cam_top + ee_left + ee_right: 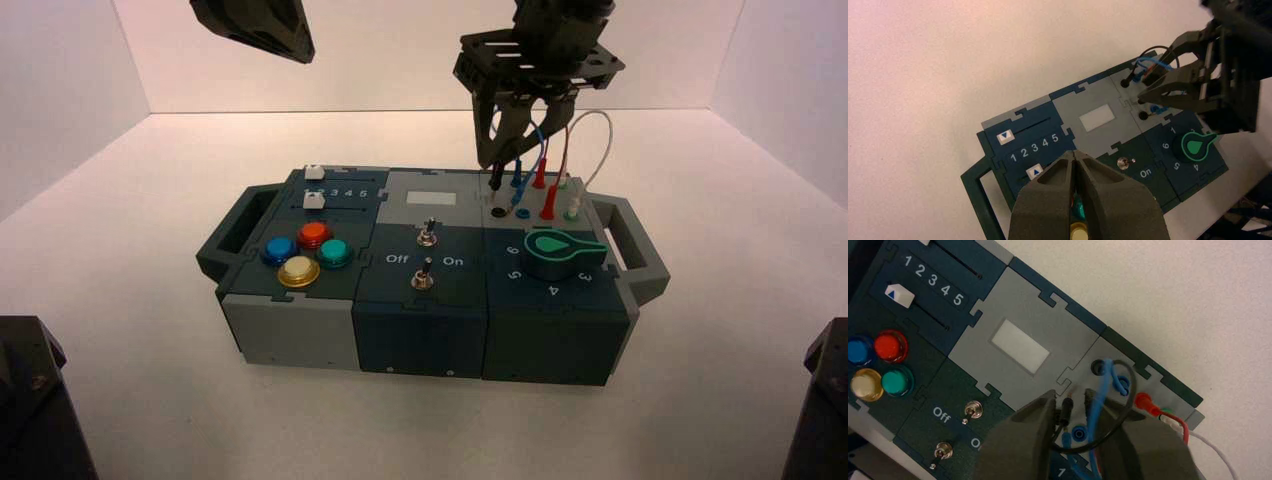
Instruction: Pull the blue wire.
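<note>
Blue wire (1100, 402) between open jaws of right gripper (1071, 396).

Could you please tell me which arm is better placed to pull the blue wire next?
The right, I'd judge: its hand is open right at the blue wire, while the left hand is shut above the slider and button side.

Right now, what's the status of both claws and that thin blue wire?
Right gripper open at the thin blue looping wire. Left gripper shut, idle, off to the left. Thin black wire crosses the blue, possibly in the way.
</note>
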